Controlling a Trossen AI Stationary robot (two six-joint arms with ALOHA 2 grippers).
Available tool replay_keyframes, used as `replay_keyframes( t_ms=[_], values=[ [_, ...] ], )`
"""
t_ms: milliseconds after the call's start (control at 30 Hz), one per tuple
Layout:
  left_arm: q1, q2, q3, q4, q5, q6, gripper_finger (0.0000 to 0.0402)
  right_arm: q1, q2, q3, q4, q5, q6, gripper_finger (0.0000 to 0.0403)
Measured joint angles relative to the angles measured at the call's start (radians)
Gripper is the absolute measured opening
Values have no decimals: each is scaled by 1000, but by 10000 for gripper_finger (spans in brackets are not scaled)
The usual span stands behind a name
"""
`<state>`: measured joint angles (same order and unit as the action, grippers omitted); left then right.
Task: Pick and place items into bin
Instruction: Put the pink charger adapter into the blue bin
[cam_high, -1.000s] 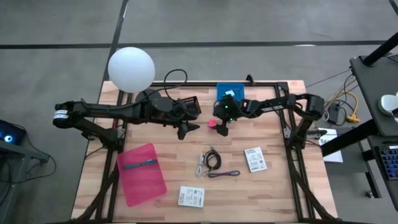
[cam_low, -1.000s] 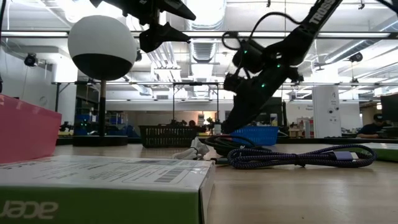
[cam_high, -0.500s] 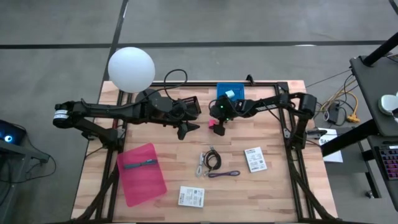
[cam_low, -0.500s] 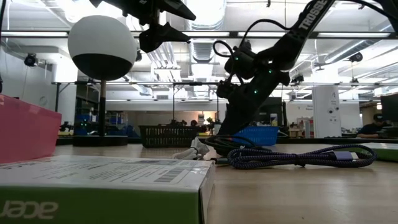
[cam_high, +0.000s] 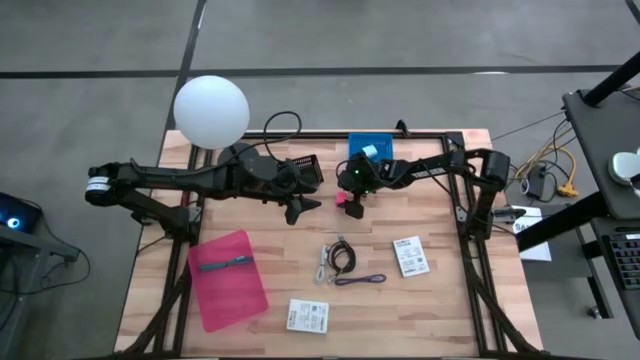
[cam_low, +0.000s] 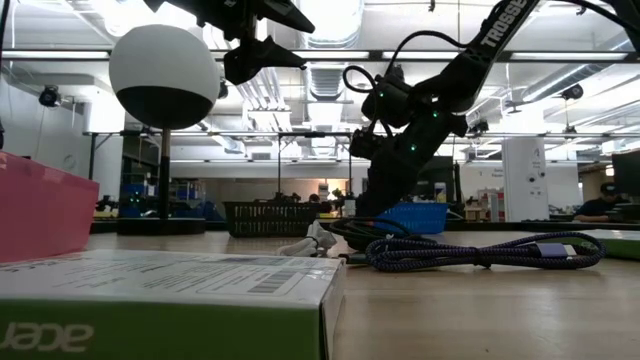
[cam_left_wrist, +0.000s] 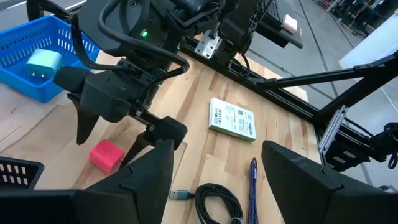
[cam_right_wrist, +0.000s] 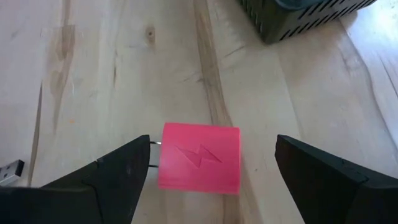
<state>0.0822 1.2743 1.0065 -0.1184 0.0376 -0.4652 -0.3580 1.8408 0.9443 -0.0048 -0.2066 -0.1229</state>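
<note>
A pink cube (cam_right_wrist: 199, 158) lies on the wooden table (cam_high: 450, 300) just in front of the blue bin (cam_high: 368, 152). A pale teal cube (cam_high: 370, 151) sits inside that bin. My right gripper (cam_right_wrist: 212, 140) is open and low over the pink cube (cam_high: 341, 199). One finger stands on each side of the cube and neither touches it. My left gripper (cam_high: 300, 208) hangs open above the table's middle, left of the cube, holding nothing. Black and purple cables (cam_high: 345, 265), two white packets (cam_high: 410, 256) (cam_high: 308, 316) and a teal pen (cam_high: 226, 264) lie nearer the front edge.
A black mesh basket (cam_high: 306, 168) stands left of the bin. The pen lies on a pink folder (cam_high: 230, 280) at the front left. A white globe lamp (cam_high: 211, 110) rises at the far left corner. Bare wood lies between the cube and the cables.
My right gripper has sunk a little and shifted slightly toward the table's left, coming down around the pink cube. It stayed open, and it has kept still for the last half second. The cube has not moved.
</note>
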Motion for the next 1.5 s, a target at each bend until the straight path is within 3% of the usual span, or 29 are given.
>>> replay_keyframes(
  t_ms=[1500],
  values=[
    [1,0,0,0,0,-1,228,0,-2,-2,-19,0,0,322]
  ],
)
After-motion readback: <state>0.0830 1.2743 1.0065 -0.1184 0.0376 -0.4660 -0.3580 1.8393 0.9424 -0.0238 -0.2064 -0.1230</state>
